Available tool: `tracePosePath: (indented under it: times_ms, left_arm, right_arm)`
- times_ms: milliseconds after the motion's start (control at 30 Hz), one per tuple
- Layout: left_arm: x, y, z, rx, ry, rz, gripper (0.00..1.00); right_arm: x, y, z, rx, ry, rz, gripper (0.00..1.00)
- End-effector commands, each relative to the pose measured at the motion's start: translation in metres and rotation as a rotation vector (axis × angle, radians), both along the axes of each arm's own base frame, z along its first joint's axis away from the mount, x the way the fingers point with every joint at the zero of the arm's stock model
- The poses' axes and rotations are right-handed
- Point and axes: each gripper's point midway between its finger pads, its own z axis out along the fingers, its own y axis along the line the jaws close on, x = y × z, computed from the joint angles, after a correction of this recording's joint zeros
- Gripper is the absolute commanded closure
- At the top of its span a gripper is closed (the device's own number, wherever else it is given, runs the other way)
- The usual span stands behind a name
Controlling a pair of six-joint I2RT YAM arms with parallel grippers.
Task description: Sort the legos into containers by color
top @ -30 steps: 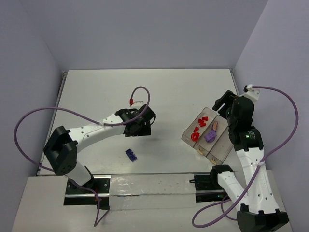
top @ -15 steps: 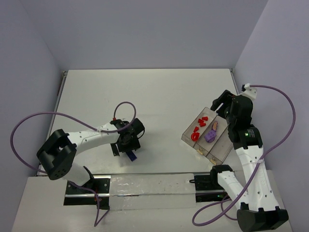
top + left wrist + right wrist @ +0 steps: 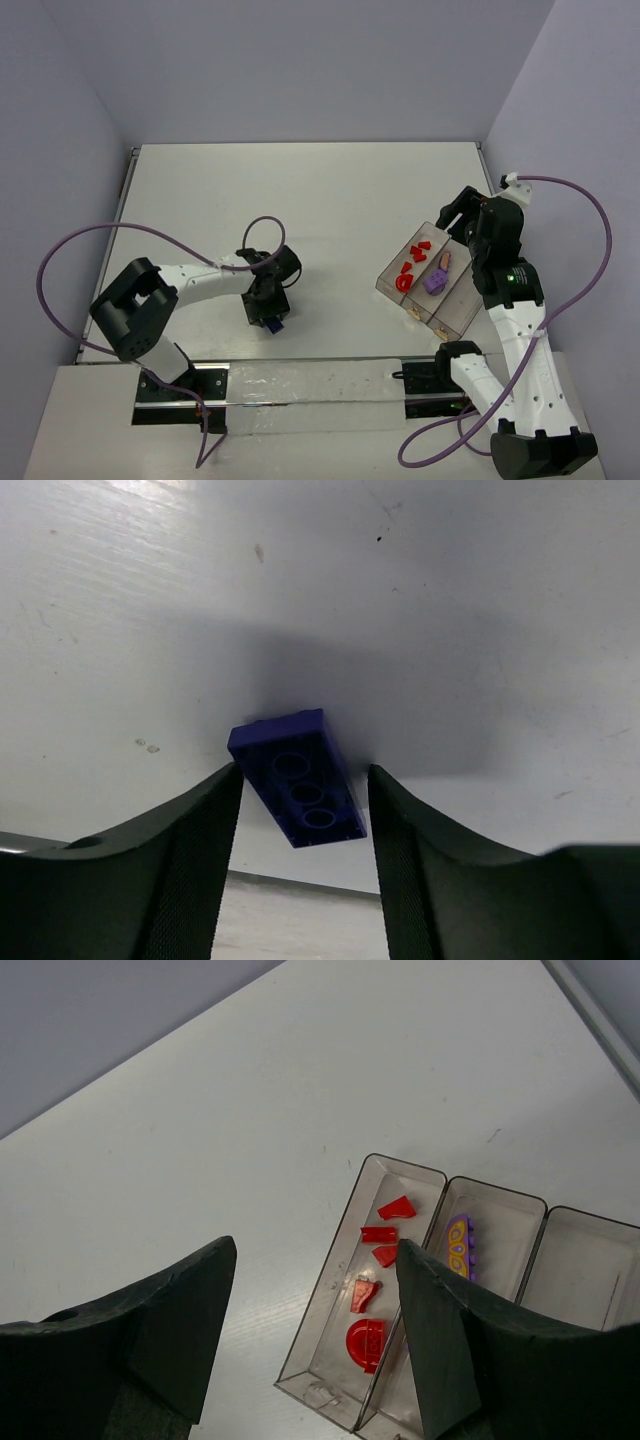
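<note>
We judge the sorting nearly done; five red pieces (image 3: 384,1256) lie in the end compartment of the tray (image 3: 585,1260) and a light purple piece (image 3: 460,1248) in the middle one, all below the right pincer (image 3: 313,1255), toward its right finger; its jaws stand wide and hold nothing. The third compartment shows nothing (it is partly cut off). One dark blue brick (image 3: 297,790) lies unsorted on the white, scuffed table (image 3: 330,190), between the spread fingers of the left pincer (image 3: 303,775), not gripped; pale lilac walls close in the table.

My left fingers (image 3: 190,870) showing matt, textured black; blue-violet brick (image 3: 298,777) gleaming smooth plastic; bench (image 3: 450,600) looking smooth, scuffed; tray (image 3: 322,1298) shining clear plastic.
</note>
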Motion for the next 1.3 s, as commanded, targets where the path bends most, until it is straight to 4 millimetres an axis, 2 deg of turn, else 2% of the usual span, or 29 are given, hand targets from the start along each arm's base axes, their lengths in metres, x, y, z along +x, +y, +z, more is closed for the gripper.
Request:
tracePosePath:
  times_ms: [0,100,167,300,333,467,533,567,633,667,700,733,833,900,1000,1067,1133,1267]
  left_arm:
    - [0.004,-0.012,-0.003,-0.043,0.007,-0.024,0.48]
    - [0.011,-0.015,0.005,-0.042,-0.022,-0.034,0.65]
    - [0.025,-0.023,0.018,-0.053,-0.075,-0.054,0.76]
    - [0.065,-0.060,0.049,-0.100,-0.176,-0.125,0.88]
    - [0.075,-0.069,0.059,-0.117,-0.207,-0.141,0.89]
    - [0.118,-0.106,0.072,-0.126,-0.276,-0.178,0.89]
    - [0.143,-0.131,0.089,-0.160,-0.327,-0.199,0.89]
    - [0.152,-0.138,0.081,-0.147,-0.323,-0.203,0.89]
    - [0.174,-0.157,0.095,-0.175,-0.367,-0.220,0.89]
    - [0.181,-0.163,0.084,-0.167,-0.353,-0.227,0.89]
    - [0.192,-0.173,0.091,-0.189,-0.372,-0.232,0.89]
    - [0.198,-0.181,0.076,-0.184,-0.349,-0.250,0.88]
    - [0.209,-0.191,0.072,-0.189,-0.348,-0.262,0.87]
    - [0.212,-0.190,0.058,-0.165,-0.343,-0.253,0.84]
    - [0.213,-0.192,0.041,-0.176,-0.333,-0.254,0.75]
    - [0.211,-0.191,0.033,-0.172,-0.317,-0.256,0.62]
    - [0.207,-0.192,0.025,-0.170,-0.299,-0.263,0.54]
    - [0.205,-0.196,0.024,-0.191,-0.287,-0.281,0.25]
  right_arm:
    - [0.005,-0.001,0.017,0.002,-0.061,-0.006,0.27]
    - [0.004,-0.002,0.017,-0.001,-0.062,-0.010,0.27]
    - [0.004,-0.002,0.017,0.001,-0.061,-0.009,0.27]
    - [0.004,-0.001,0.015,0.007,-0.059,-0.006,0.27]
    - [0.004,-0.001,0.015,0.008,-0.060,-0.005,0.27]
    - [0.001,-0.002,0.016,0.002,-0.060,-0.008,0.27]
    - [0.000,-0.002,0.016,-0.002,-0.061,-0.007,0.27]
    - [-0.001,-0.002,0.016,-0.004,-0.059,-0.007,0.27]
    - [-0.002,-0.002,0.015,-0.003,-0.057,-0.005,0.27]
    - [-0.003,-0.001,0.015,-0.002,-0.056,-0.001,0.27]
    - [-0.003,-0.001,0.016,-0.001,-0.058,0.001,0.27]
    - [-0.004,-0.001,0.016,0.001,-0.059,0.001,0.27]
    - [-0.004,0.001,0.013,0.005,-0.052,0.008,0.27]
    - [-0.003,0.003,0.010,0.010,-0.045,0.019,0.27]
    - [0.000,0.010,0.004,0.029,-0.032,0.054,0.27]
    - [0.002,0.013,0.000,0.036,-0.019,0.066,0.27]
    - [0.003,0.014,-0.002,0.039,-0.016,0.073,0.27]
    - [0.006,0.018,0.001,0.041,-0.021,0.094,0.27]
